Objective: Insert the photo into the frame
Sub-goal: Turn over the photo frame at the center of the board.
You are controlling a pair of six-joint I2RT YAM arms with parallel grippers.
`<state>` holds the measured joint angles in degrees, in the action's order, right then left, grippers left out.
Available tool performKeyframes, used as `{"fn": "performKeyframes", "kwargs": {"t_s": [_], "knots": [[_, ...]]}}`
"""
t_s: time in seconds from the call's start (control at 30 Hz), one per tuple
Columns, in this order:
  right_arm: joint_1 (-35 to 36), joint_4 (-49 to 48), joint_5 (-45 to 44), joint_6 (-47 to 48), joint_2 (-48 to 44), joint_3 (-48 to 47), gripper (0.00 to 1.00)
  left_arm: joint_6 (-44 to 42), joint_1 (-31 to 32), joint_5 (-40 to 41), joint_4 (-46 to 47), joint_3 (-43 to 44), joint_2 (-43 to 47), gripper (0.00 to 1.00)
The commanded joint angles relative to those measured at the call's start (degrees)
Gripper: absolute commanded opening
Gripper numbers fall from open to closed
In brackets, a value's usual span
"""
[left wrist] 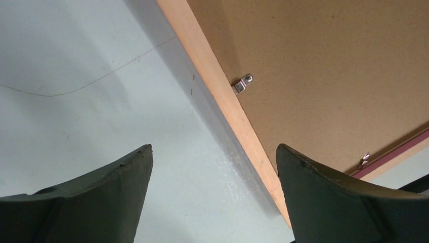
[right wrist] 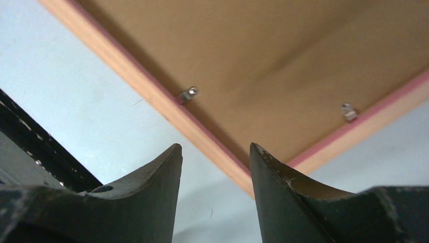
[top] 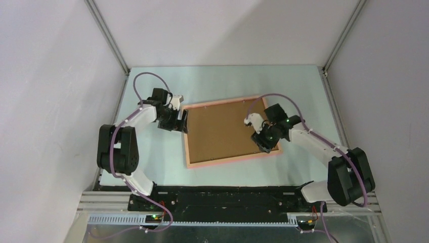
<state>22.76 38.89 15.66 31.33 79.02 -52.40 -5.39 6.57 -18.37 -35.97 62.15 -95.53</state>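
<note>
right gripper [right wrist: 215,149]: jaws held apart, nothing clamped, at near-right corner of frame [top: 227,158] | left gripper [left wrist: 213,149]: spread wide at its left edge | frame laid flat mid-table, backing board [top: 222,129] up, table [top: 227,81] seen all round | clips [left wrist: 243,83] shown clearly by wrist views only

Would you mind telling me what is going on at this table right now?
Two robot arms are working on a pink frame that lies face down on the table, with a brown backing board sitting in it. The left gripper hangs open over the frame's left edge. The right gripper, jaws also apart, is by its near right corner. Neither holds anything. The photo is not visible, so I cannot tell whether it is under the board.
</note>
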Motion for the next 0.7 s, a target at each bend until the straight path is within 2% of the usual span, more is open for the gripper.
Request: {"fn": "performKeyframes", "kwargs": {"t_s": [0.0,0.13,0.33,0.67], "knots": [[7.4,-1.8,-5.3,1.7,-2.5,2.3,0.56,-2.5,-0.7,2.7,0.3,2.0,4.9,0.98],[12.7,-2.8,-9.0,0.8,-3.7,2.6,0.57,-3.0,-0.9,6.7,0.2,1.7,7.9,0.99],[16.8,-5.0,-11.0,-0.2,-4.0,2.7,0.73,-4.2,-0.9,11.8,0.2,0.1,14.3,0.98],[21.9,-5.1,-11.8,2.4,1.2,2.7,0.71,-5.8,-0.9,10.5,0.6,-2.3,18.5,0.98]]}}
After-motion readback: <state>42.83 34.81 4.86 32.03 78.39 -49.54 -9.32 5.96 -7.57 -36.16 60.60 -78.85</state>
